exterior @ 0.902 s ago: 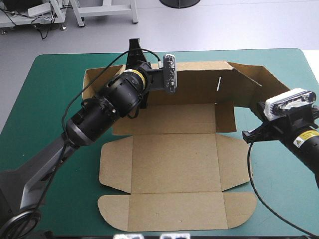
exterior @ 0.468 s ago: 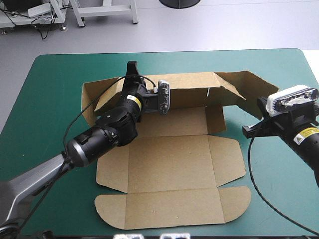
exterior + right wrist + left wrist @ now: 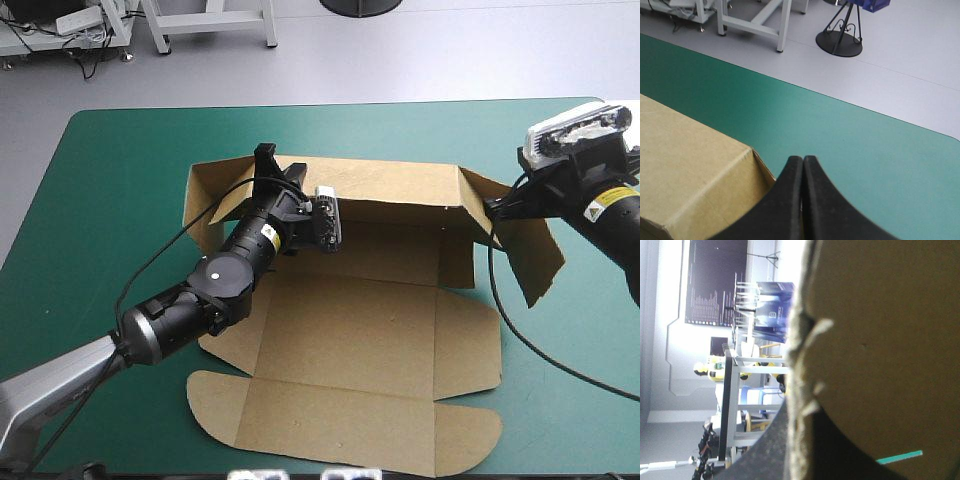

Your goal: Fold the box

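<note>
The brown box (image 3: 350, 330) lies open on the teal-green table (image 3: 100, 180), its base and front flaps flat. The long back wall (image 3: 390, 190) stands raised. My left gripper (image 3: 265, 160) sits over the wall's top edge near its left end, shut on the box. In the left wrist view the board (image 3: 880, 340) fills most of the picture, with a black finger (image 3: 767, 455) on each side of its edge. My right gripper (image 3: 493, 208) is at the wall's right corner, where the end flap (image 3: 530, 250) bends toward the front. Its fingers (image 3: 803, 159) meet in a point beside the board (image 3: 690, 160).
The wall's left end flap (image 3: 205, 205) angles forward beside my left arm. Rounded front flaps (image 3: 220, 395) reach close to the table's near edge. Bare cover shows along the far edge (image 3: 400, 125) and to the left of the box.
The back wall has tipped lower toward the front and drawn nearer the base. My right gripper rose and moved toward the far edge, swinging the right end flap round. The whole sheet turned slightly.
</note>
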